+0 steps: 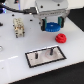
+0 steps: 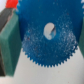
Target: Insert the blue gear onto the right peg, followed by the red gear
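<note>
The blue gear (image 1: 52, 26) hangs between the fingers of my gripper (image 1: 52, 23), held above the white table. In the wrist view the blue gear (image 2: 48, 36) fills the picture, a bright toothed disc with a small centre hole, and a green finger pad (image 2: 11, 41) presses on its edge. Just below it in the exterior view, the red gear (image 1: 61, 38) lies on the table. The grey black-rimmed plate (image 1: 36, 59) sits nearer the front, with the right peg (image 1: 49, 50) and a second pin standing on it.
A beige blocky object (image 1: 19, 27) stands at the exterior view's left. A small dark object lies at the far left edge. The white table (image 1: 70, 65) ends close to the plate's front.
</note>
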